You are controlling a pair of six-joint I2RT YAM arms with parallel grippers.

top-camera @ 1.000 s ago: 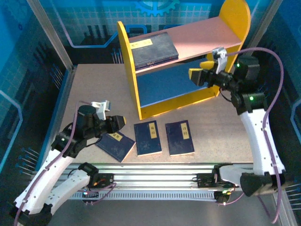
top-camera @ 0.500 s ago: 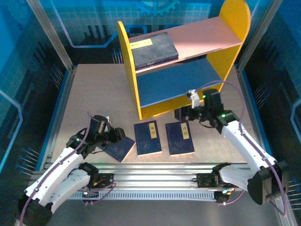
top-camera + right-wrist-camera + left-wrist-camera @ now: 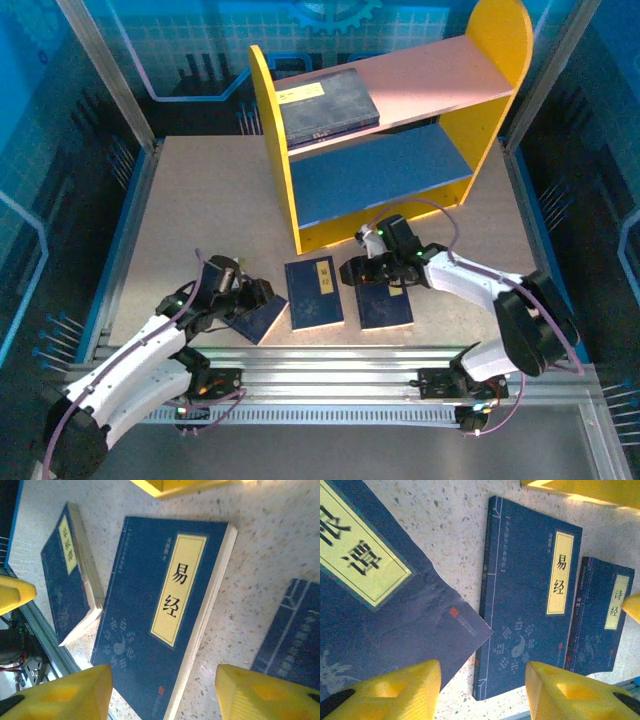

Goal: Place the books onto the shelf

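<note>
- Our left gripper [image 3: 485, 680] hangs half-open and empty over the left book's [image 3: 380, 605] corner.
- Our right gripper [image 3: 165, 685], also empty, seems aimed at the middle book [image 3: 165, 610].
- Both lie flat near the shelf [image 3: 270, 150].
- Jaws could skid off the thin covers, or the arms could collide.

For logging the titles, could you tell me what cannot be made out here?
- Top view: left book, label under the left claw.
- Top view: right book, far end under the right claw.
- Left wrist view: left book's title cut by the frame edge.
- Top view: shelf book, label writing too small.
</note>
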